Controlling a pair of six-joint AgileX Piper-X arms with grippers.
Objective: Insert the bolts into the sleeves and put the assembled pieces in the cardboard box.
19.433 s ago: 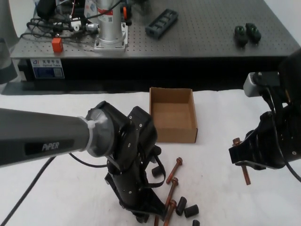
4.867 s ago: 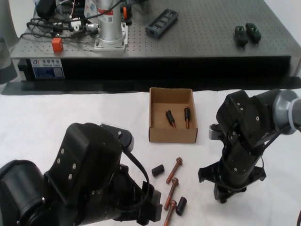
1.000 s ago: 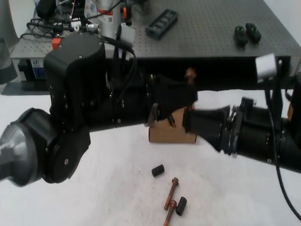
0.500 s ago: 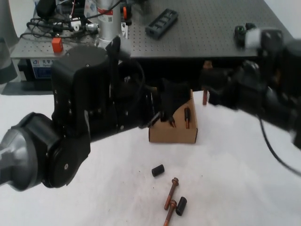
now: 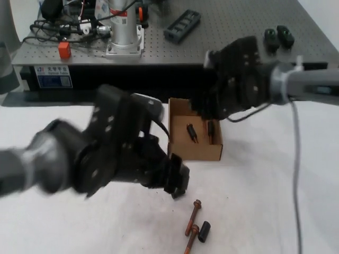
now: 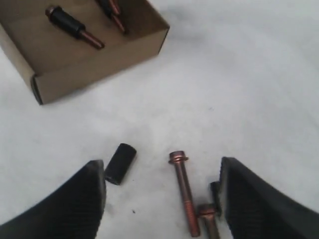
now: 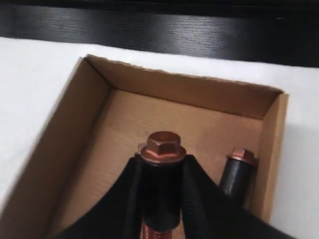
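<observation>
Right gripper [image 7: 162, 172] clamps black-sleeved copper bolt [image 7: 162, 147] over brown cardboard box [image 7: 189, 92] (two assemblies [image 6: 75, 27] inside); left gripper [image 6: 159, 169], jaws apart, above remaining loose bolts [image 6: 183, 191], sleeves [image 6: 120, 163].

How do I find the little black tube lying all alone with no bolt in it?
Find the cardboard box on the white cloth, then look to the open left gripper. Between its fingers lie two copper bolts and the black sleeve. It is empty and lies apart from the bolts, near one finger; the other loose sleeve sits right beside them.
</observation>
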